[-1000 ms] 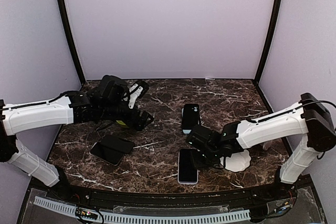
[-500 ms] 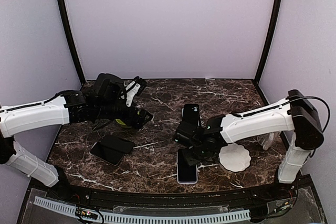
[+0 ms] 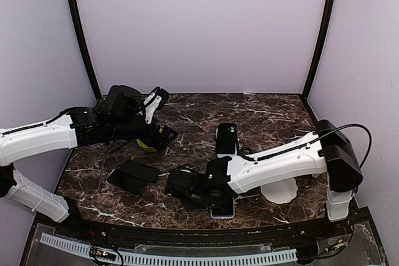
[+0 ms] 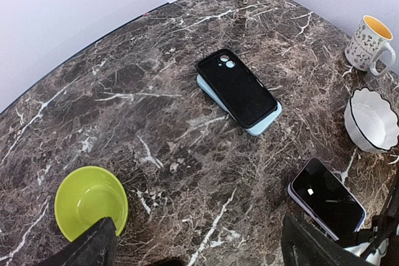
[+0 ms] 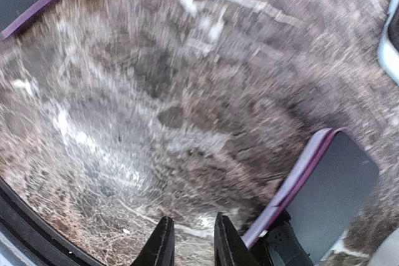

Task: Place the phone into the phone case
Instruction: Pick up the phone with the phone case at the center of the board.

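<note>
Phone [image 4: 327, 194] lies face up near the front edge of the bench, about midway along it, with a purple rim and a dark screen. In the top view the right arm [image 3: 280, 160] covers its far end and only the near end shows. In the left wrist view a finger cuts off one corner. The right wrist view is smeared, and there the phone shows only as a purple-edged slab at the lower right.

The phone case [image 4: 239, 88] is black and rests on a pale blue slab [image 4: 269, 116] toward the middle of the bench. It is well apart from the phone, with its camera holes toward the back edge. Two dark slabs [image 3: 132, 177] overlap near the front left corner; I cannot tell whether they are phones or cases. The green bowl [image 4: 91, 200] is half hidden behind the left gripper in the top view.

The right arm reaches from the right edge low across the front, passing over the phone, with its wrist beyond it toward the left. The left arm [image 3: 43, 138] comes in from the left edge, raised, its wrist tilted down toward the middle.

The right gripper [image 5: 194, 241] has its fingers drawn nearly together with a thin gap, gripping nothing, over bare marble. Whether the tips touch the marble cannot be told. The left gripper [image 4: 198, 235] is spread wide, with nothing held and nothing touched.
</note>
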Action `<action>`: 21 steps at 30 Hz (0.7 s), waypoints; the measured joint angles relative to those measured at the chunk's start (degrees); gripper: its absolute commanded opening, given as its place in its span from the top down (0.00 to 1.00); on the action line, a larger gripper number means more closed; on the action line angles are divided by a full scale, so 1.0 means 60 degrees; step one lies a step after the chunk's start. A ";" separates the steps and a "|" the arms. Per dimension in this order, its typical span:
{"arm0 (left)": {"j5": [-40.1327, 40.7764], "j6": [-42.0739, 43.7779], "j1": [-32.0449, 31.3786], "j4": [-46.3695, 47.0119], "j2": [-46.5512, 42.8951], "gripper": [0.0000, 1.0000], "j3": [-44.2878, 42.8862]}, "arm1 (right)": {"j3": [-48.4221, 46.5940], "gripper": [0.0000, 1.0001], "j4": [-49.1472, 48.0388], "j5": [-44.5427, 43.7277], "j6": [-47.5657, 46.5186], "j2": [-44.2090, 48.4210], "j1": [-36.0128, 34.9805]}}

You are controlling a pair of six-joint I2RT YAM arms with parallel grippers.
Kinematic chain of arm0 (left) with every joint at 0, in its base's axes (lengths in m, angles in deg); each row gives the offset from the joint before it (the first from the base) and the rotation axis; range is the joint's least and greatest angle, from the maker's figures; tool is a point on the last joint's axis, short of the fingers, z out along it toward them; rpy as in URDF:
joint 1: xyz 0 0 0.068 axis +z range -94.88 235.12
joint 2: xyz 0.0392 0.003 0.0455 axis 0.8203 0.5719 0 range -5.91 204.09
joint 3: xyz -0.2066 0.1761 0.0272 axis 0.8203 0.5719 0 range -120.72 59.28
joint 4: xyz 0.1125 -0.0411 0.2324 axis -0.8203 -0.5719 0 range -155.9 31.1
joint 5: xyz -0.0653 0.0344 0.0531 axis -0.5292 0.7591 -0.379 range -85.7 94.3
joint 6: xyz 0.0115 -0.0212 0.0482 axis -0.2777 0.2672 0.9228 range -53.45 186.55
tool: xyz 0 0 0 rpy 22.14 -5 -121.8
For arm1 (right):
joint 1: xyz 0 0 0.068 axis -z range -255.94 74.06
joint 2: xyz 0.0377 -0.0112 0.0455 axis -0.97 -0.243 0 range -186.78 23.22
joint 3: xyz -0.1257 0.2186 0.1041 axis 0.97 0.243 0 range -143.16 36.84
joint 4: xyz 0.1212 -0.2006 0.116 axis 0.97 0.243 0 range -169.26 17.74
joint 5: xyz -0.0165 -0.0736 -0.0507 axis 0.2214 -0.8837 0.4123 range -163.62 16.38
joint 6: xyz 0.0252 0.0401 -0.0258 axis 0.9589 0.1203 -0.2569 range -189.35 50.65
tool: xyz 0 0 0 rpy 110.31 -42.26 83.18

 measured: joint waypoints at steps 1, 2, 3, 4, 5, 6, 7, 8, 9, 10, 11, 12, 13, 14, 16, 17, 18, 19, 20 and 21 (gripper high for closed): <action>0.0058 0.0000 0.0040 0.0007 -0.0076 0.06 0.0018 | 0.0015 0.78 -0.0022 0.0091 0.0000 -0.0138 -0.0055; 0.0113 -0.0004 0.0080 0.0011 -0.0160 0.06 0.0047 | 0.0062 0.79 -0.0076 0.0240 0.0018 -0.0284 -0.0135; 0.0149 -0.0007 0.0120 0.0011 -0.0226 0.06 0.0069 | 0.0113 0.79 -0.0113 0.0328 0.0036 -0.0361 -0.0175; 0.0193 -0.0011 0.0168 0.0025 -0.0299 0.06 0.0102 | 0.0189 0.80 -0.0157 0.0452 0.0073 -0.0404 -0.0211; 0.0222 -0.0022 0.0197 0.0040 -0.0375 0.06 0.0131 | 0.0280 0.80 -0.0186 0.0532 0.0120 -0.0412 -0.0244; 0.0248 -0.0033 0.0226 0.0051 -0.0426 0.06 0.0157 | 0.0364 0.81 -0.0189 0.0616 0.0175 -0.0412 -0.0259; 0.0262 -0.0040 0.0240 0.0055 -0.0463 0.06 0.0171 | 0.0419 0.81 -0.0193 0.0670 0.0226 -0.0408 -0.0270; 0.0280 -0.0040 0.0266 0.0062 -0.0474 0.06 0.0171 | 0.0506 0.81 -0.0200 0.0725 0.0306 -0.0408 -0.0280; 0.0284 -0.0044 0.0273 0.0076 -0.0474 0.06 0.0171 | 0.0594 0.81 -0.0189 0.0754 0.0372 -0.0393 -0.0288; 0.0284 -0.0044 0.0280 0.0080 -0.0474 0.06 0.0175 | 0.0718 0.81 -0.0200 0.0765 0.0463 -0.0350 -0.0295; 0.0277 -0.0047 0.0280 0.0080 -0.0474 0.06 0.0186 | 0.0798 0.81 -0.0208 0.0790 0.0517 -0.0273 -0.0299; 0.0277 -0.0047 0.0280 0.0084 -0.0474 0.06 0.0189 | 0.0991 0.81 -0.0208 0.0860 0.0616 -0.0135 -0.0306; 0.0277 -0.0051 0.0280 0.0084 -0.0474 0.06 0.0189 | 0.1137 0.81 -0.0153 0.0896 0.0670 -0.0022 -0.0310; 0.0277 -0.0047 0.0280 0.0084 -0.0474 0.06 0.0189 | 0.1362 0.81 -0.0146 0.0933 0.0765 0.0142 -0.0313; 0.0277 -0.0051 0.0280 0.0084 -0.0474 0.06 0.0189 | 0.1617 0.81 0.0029 0.0987 0.0903 0.0353 -0.0328; 0.0277 -0.0047 0.0280 0.0084 -0.0474 0.06 0.0193 | 0.1694 0.81 0.0124 0.0998 0.0954 0.0423 -0.0335; 0.0280 -0.0047 0.0280 0.0084 -0.0474 0.06 0.0193 | 0.1745 0.81 0.0280 0.1005 0.1027 0.0474 -0.0342; 0.0280 -0.0047 0.0280 0.0084 -0.0474 0.06 0.0193 | 0.1759 0.80 0.0448 0.0998 0.1089 0.0499 -0.0346; 0.0280 -0.0047 0.0280 0.0084 -0.0474 0.06 0.0193 | 0.1759 0.78 0.0572 0.0984 0.1118 0.0503 -0.0353; 0.0280 -0.0047 0.0280 0.0084 -0.0474 0.06 0.0193 | 0.1752 0.75 0.0681 0.0958 0.1140 0.0506 -0.0361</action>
